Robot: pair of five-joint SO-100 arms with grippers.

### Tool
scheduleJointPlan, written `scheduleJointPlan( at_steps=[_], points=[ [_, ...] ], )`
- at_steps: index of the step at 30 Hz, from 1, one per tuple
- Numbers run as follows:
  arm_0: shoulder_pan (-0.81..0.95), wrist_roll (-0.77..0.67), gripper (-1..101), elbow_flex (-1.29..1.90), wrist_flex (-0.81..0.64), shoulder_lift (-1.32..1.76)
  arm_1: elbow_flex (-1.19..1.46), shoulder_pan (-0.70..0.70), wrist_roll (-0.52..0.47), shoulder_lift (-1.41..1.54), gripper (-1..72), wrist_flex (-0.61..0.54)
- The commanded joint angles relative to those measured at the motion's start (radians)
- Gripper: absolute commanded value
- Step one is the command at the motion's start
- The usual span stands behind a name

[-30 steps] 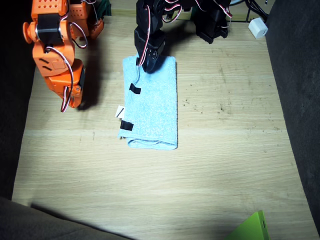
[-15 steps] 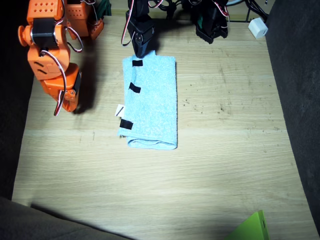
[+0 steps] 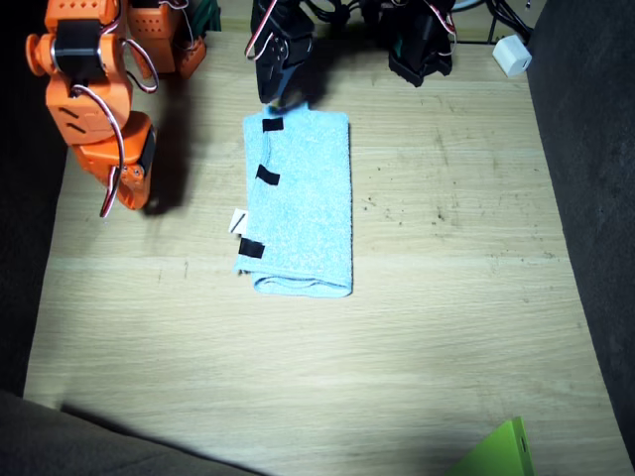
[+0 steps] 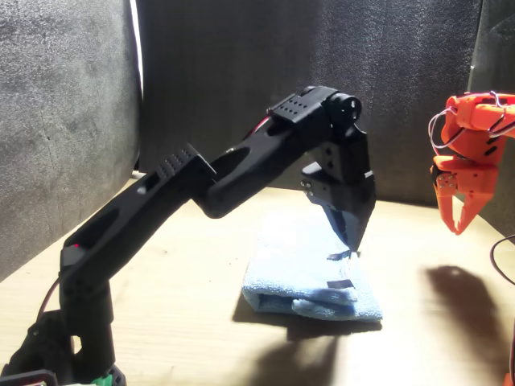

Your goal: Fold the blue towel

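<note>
A blue towel (image 3: 303, 203) is seen lying flat near the middle of the wooden table (image 3: 446, 317). It is already doubled into a narrow strip. Its long axis runs from the far end, by the arms' bases, towards the near edge in the fixed view. Three black tape marks (image 3: 267, 176) and a small white tag (image 3: 238, 221) are lined up along the long side facing the orange right arm (image 3: 94, 94).

The left tool (image 3: 281, 97), at the end of the black left arm (image 4: 241, 173), is held just off the strip's far corner, on the side with the tape marks. In the front view, the left tool (image 4: 352, 233) is shown tapered to a point with its jaws drawn together. Nothing is gripped, and the tip is poised just over the cloth beside a tape mark.

The right tool (image 3: 121, 193) is hung over bare table well to the side of the towel. It is level with the upper part of the taped edge, and nothing is held in it. Whether its jaws are parted cannot be told from either view.

The left arm is judged the nearer of the two, with the towel stretched straight away from its tool. If a further fold is wanted, it is likely to be made across the long axis, with the far end carried over towards the near end. A bright green wedge (image 3: 496, 451) and a white block (image 3: 513, 55) are seen at corners on the same side, well clear of the work.
</note>
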Motion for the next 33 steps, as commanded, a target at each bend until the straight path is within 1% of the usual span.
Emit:
scheduleJointPlan(
  at_steps=[1,4,6,8,10,11,12,13,14,16,17,18,19,23,25,27,29,30,33],
  points=[
    [0.058,0.011,5,-0.052,0.011,0.117,0.002,0.008,0.026,0.078,0.0,0.025],
    [0.207,-0.026,4,0.008,0.011,0.196,0.049,0.003,0.034,0.121,0.1,0.006],
    [0.365,-0.081,2,0.08,0.011,0.245,0.146,-0.006,0.028,0.204,0.1,-0.061],
    [0.551,-0.158,0,0.176,0.011,0.295,0.273,-0.017,0.025,0.321,0.1,-0.164],
    [0.733,-0.213,0,0.288,0.006,0.337,0.445,-0.023,0.0,0.474,0.1,-0.298],
    [0.816,-0.232,0,0.348,-0.005,0.36,0.531,-0.028,-0.011,0.552,0.1,-0.368],
    [0.894,-0.241,0,0.445,-0.049,0.403,0.609,-0.034,-0.02,0.618,0.0,-0.426],
    [0.971,-0.249,0,0.609,-0.143,0.485,0.678,-0.038,-0.025,0.673,0.0,-0.472],
    [1.04,-0.252,0,0.836,-0.296,0.603,0.733,-0.046,-0.021,0.718,0.0,-0.508],
    [1.147,-0.258,0,1.347,-0.693,0.893,0.833,-0.057,-0.018,0.787,0.0,-0.561],
    [1.184,-0.264,0,1.559,-0.862,1.022,0.879,-0.06,-0.023,0.816,0.0,-0.584],
    [1.204,-0.249,0,1.726,-0.979,1.126,0.925,-0.063,-0.026,0.844,0.0,-0.606],
    [1.215,-0.23,0,1.835,-1.031,1.2,0.969,-0.066,-0.035,0.874,0.0,-0.624],
    [1.244,-0.199,0,2.063,-1.042,1.339,1.124,-0.098,-0.071,0.996,0.0,-0.681],
    [1.261,-0.183,0,2.175,-1.071,1.424,1.203,-0.124,-0.092,1.078,0.0,-0.706],
    [1.276,-0.15,0,2.283,-1.098,1.548,1.285,-0.146,-0.114,1.184,0.0,-0.726],
    [1.298,-0.118,0,2.362,-1.097,1.664,1.374,-0.156,-0.135,1.305,0.0,-0.735],
    [1.307,-0.103,0,2.395,-1.086,1.717,1.417,-0.161,-0.146,1.374,0.0,-0.732],
    [1.336,-0.067,0,2.499,-1.074,1.864,1.511,-0.179,-0.181,1.621,0.0,-0.661]
  ],
)
